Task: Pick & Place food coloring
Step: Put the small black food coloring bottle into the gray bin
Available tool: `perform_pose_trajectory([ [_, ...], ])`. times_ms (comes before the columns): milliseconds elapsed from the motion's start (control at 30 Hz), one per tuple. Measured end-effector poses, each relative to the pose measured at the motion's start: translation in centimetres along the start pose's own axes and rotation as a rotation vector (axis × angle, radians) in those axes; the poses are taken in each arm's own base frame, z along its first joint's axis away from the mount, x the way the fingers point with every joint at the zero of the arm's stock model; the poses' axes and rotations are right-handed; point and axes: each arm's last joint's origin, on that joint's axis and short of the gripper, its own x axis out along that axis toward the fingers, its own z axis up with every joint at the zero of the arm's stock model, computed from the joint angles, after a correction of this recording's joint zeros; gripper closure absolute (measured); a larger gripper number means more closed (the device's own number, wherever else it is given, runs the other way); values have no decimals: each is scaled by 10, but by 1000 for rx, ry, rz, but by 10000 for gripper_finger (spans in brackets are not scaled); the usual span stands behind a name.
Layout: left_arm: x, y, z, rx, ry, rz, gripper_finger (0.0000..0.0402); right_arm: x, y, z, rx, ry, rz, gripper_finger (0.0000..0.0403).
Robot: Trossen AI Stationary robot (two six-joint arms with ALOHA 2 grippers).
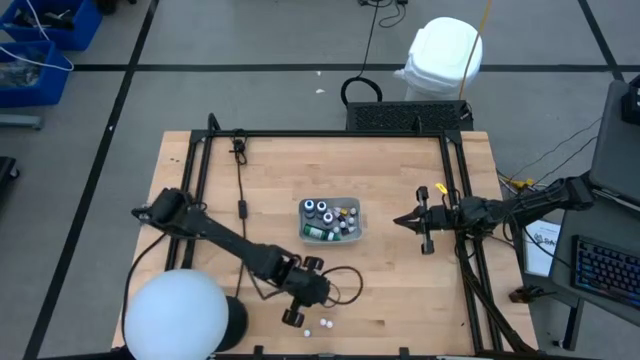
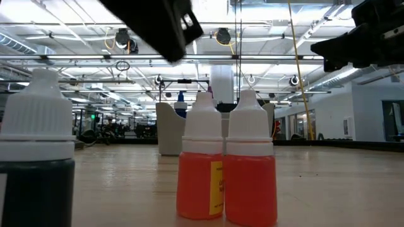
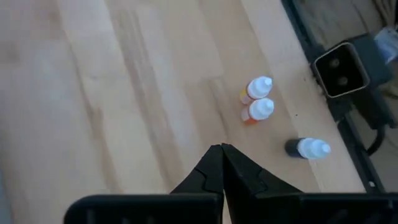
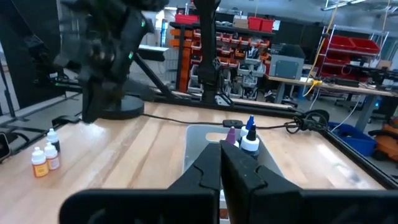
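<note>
1. High view: wood table [image 1: 260, 190] on a grey floor with dark tape lines. Tray [image 1: 331, 220] just right of centre holds most bottles. Three bottles stand loose near the 6 o'clock edge: two white-capped [image 1: 326, 325] and one dark [image 1: 293, 318]. Left gripper [image 1: 312, 290] sits at 7 o'clock, just above them. Right gripper [image 1: 405, 220] waits at 3 o'clock, beside the tray.

2. Low view: long hall with ceiling lights behind. Two orange bottles [image 2: 227, 161] stand upright and touching. The dark bottle [image 2: 38, 154] is nearer the lens, apart from them.

3. Left wrist: fingers [image 3: 211, 168] clenched on nothing. Orange pair [image 3: 256, 99] and dark bottle [image 3: 308, 148] lie ahead, untouched.

4. Right wrist: shelving and workbenches behind. Fingers [image 4: 214, 165] pressed together, empty, pointing at the tray [image 4: 199, 140].

5. Handling, my estimate: small plastic droppers, light, fairly stiff, smooth, easily tipped. Take hold low on the body, not on the tapered cap. The touching pair needs care; nudging one may topple the other.
</note>
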Motion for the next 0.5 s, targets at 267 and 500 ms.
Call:
perform_pose_trajectory([
  [267, 40, -18, 19, 8, 56, -47, 398, 0, 0, -1, -14, 6, 1, 403],
  [500, 29, -46, 47, -1, 110, -42, 328, 0, 0, -1, -6, 10, 4, 403],
])
